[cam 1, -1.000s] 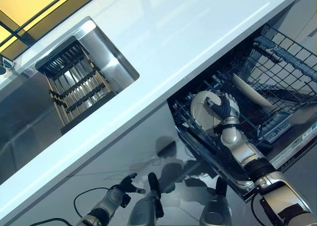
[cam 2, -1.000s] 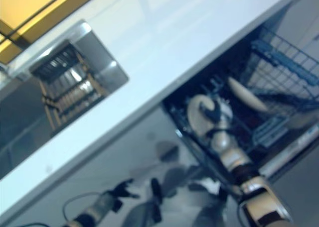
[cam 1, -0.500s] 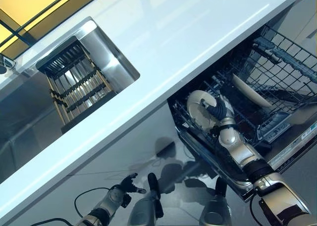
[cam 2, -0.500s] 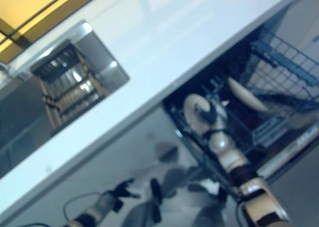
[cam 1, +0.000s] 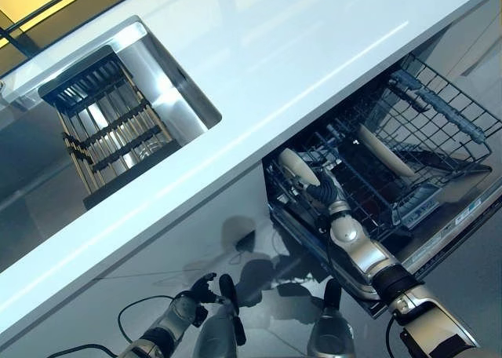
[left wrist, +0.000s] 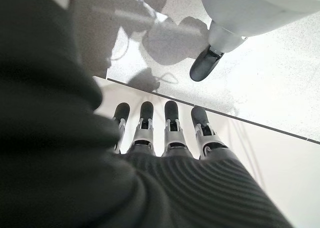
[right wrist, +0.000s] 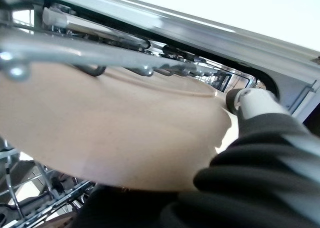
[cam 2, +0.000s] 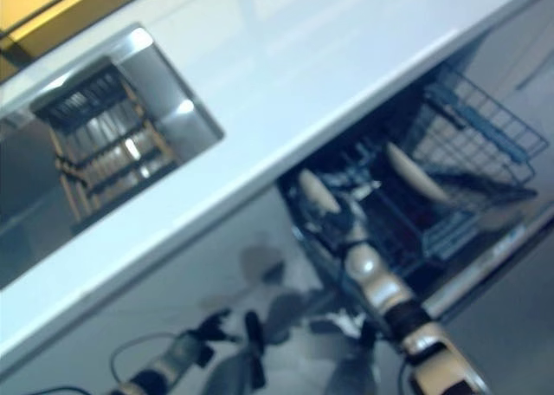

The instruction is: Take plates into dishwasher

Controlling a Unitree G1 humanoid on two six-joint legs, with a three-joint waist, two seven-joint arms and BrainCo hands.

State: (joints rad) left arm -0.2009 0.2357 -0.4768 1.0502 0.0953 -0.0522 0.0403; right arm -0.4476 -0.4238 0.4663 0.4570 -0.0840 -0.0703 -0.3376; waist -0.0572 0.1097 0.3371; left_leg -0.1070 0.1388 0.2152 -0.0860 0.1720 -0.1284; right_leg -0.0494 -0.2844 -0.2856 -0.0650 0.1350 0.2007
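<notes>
Left eye view: at the far left of the white counter (cam 1: 259, 52) a steel sink (cam 1: 169, 87) is sunk into the top, and a dark slatted rack (cam 1: 110, 130) is seen inside it. Low at the left, below the counter's front edge, the left hand (cam 1: 200, 289) hangs over the grey floor (cam 1: 157, 283), well apart from everything else; in the left wrist view its fingers (left wrist: 172, 125) are held straight and side by side, with nothing between them. Further right, under the counter's front edge, a wire dishwasher basket (cam 1: 439, 130) is pulled out. At the basket's left end a cream plate (cam 1: 295, 165) is stood on edge among the wires, and the right hand (cam 1: 323, 187) is closed on its rim, holding it. In the right wrist view the same plate (right wrist: 110, 128) fills most of the frame, lying under a steel rail (right wrist: 75, 53) of the basket, with a dark-tipped finger (right wrist: 245, 100) of the right hand curled onto its rim; the hand is thus clamped on the plate, though the rest of its fingers are hidden behind the dark cover. To the right of that, near the middle of the basket, a second cream plate (cam 1: 386, 150) is leaned on edge in the wires, apart from the hand and from the first plate.
</notes>
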